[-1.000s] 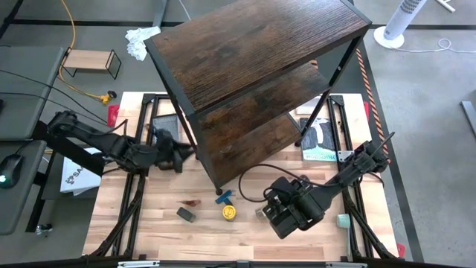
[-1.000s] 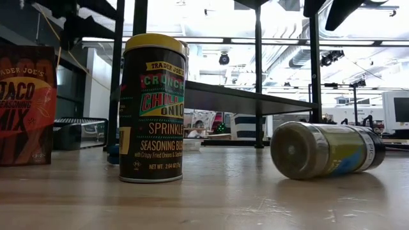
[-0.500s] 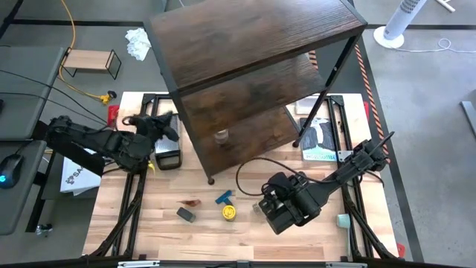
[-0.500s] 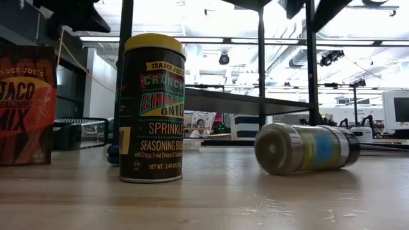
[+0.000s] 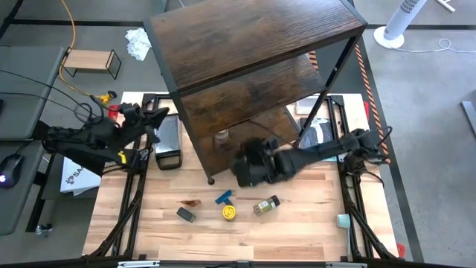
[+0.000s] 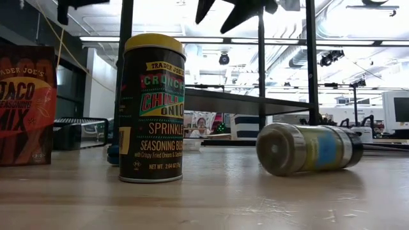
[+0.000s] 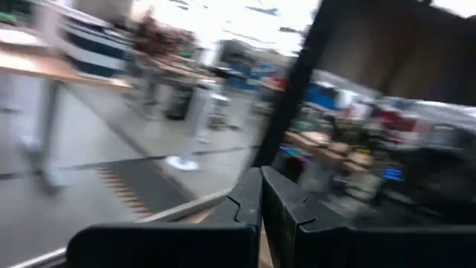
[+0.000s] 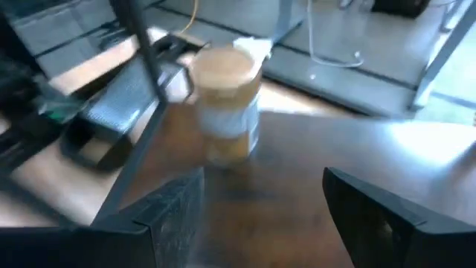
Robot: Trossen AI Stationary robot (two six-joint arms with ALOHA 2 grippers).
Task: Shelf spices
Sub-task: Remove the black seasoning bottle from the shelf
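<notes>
The shelf stands at the table's far middle. A tan-lidded jar stands upright on its bottom board. My right gripper hovers open just in front of that board, the jar ahead of its fingers. On the table near the front are a yellow-lidded jar, a black-lidded jar lying on its side, a grey box and a reddish packet. My left gripper is shut and empty, left of the shelf.
A blue T-shaped piece lies by the shelf's front foot. A black mesh tray sits left of the shelf, and a printed bag to its right. A small light-wood rack stands off the table at far left.
My left gripper has drawn out from under the shelf toward the table's left edge, risen and shut; the tan-lidded jar stays on the bottom board. The shelf has shifted slightly toward the far edge. My right gripper has swung from the near right up to the shelf. The lying jar rolled a little leftward.
</notes>
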